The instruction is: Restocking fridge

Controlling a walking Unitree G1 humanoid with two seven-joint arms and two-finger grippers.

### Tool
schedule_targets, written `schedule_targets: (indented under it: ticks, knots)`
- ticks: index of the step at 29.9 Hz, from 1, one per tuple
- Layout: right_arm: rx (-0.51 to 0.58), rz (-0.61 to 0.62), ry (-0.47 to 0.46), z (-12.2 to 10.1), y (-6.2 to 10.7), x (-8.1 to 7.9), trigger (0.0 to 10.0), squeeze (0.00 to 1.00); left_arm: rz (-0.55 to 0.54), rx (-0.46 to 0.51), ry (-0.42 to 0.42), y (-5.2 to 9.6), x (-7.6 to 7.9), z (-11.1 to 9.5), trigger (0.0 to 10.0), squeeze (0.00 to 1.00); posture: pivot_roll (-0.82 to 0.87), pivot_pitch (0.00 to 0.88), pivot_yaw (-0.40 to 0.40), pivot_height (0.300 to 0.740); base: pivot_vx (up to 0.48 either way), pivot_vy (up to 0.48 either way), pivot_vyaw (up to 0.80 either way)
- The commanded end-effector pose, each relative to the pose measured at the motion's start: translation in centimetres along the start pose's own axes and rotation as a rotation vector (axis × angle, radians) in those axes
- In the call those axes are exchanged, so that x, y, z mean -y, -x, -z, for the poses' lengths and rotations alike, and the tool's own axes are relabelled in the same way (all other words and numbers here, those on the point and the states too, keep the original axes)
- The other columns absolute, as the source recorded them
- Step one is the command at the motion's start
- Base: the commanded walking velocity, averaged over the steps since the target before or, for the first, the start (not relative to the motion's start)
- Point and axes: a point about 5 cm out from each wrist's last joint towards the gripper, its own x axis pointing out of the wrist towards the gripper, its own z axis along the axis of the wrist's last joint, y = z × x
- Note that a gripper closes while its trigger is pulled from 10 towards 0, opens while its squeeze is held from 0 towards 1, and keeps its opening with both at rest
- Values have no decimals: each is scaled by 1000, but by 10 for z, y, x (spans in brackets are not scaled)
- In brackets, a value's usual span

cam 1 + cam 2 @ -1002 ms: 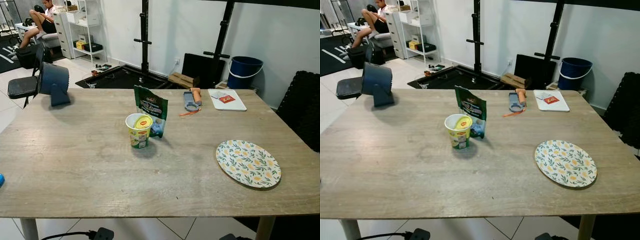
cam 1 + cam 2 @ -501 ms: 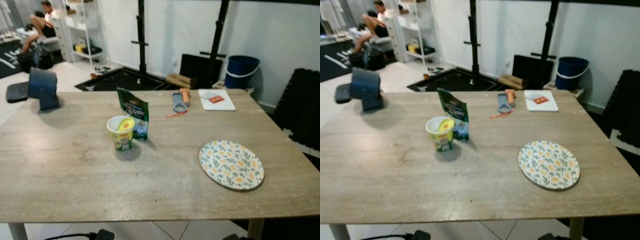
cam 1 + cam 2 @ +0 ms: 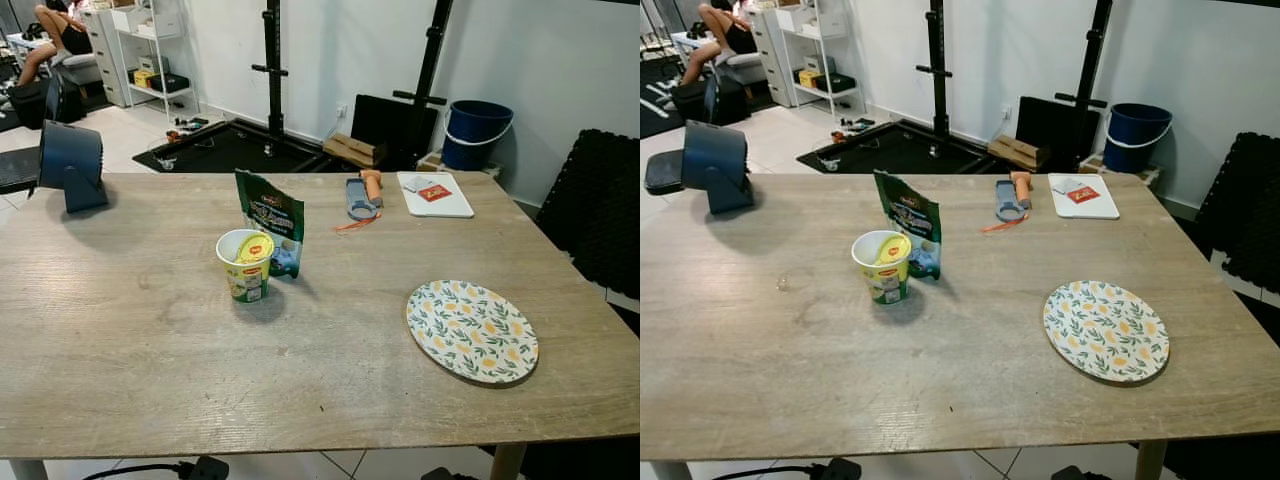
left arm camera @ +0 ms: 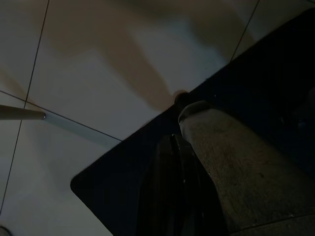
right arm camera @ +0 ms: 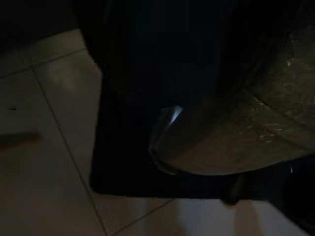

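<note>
A yellow-green instant noodle cup (image 3: 244,265) stands near the middle of the wooden table (image 3: 150,340). Right behind it, touching or nearly so, stands a dark green snack pouch (image 3: 270,220). A floral plate (image 3: 471,330) lies on the table's right side. Both arms hang idle below the table. The left wrist view is dim, with floor tiles and a dark mat under a dark shape. The right wrist view is very dark, with tiles and a rounded grey surface.
At the far side lie a grey and orange tool (image 3: 360,194) and a white board (image 3: 434,194) with a red card. A dark blue fan (image 3: 70,165) sits at the far left. Beyond are a blue bucket (image 3: 476,134), black stands, shelves and a seated person (image 3: 55,30).
The whole picture has shifted as the camera moved: the cup, pouch and plate now sit further left in view than a second ago. Nothing on the table has moved.
</note>
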Motion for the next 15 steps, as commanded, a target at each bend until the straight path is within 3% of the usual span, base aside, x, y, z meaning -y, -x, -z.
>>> schedule_targets:
  ticks: [1, 8, 13, 14, 15]
  knots:
    - [-19, -66, 54, 1, -3, -9, 10000, 1000, 7, -62, -10, 2, -1, 17, 10000, 0, -39, 0, -13, 740, 0, 0, 0]
    - [-36, -189, 152, 0, -3, -16, 10000, 1000, 10, -64, -12, 2, 0, 17, 10000, 0, -40, 0, -16, 740, 0, 0, 0]
    - [-63, -164, 251, -1, -3, -14, 10000, 1000, 9, -63, -13, 2, 0, 17, 10000, 0, -43, 0, -17, 740, 0, 0, 0]
    - [-3, -177, 290, -19, 11, 11, 10000, 1000, 9, -62, -12, 2, 0, 17, 10000, 0, -43, 0, -17, 740, 0, 0, 0]
    - [33, -145, 323, -33, 23, 33, 10000, 557, 9, -62, -12, 2, 0, 17, 10000, 0, -43, 0, -17, 740, 0, 0, 0]
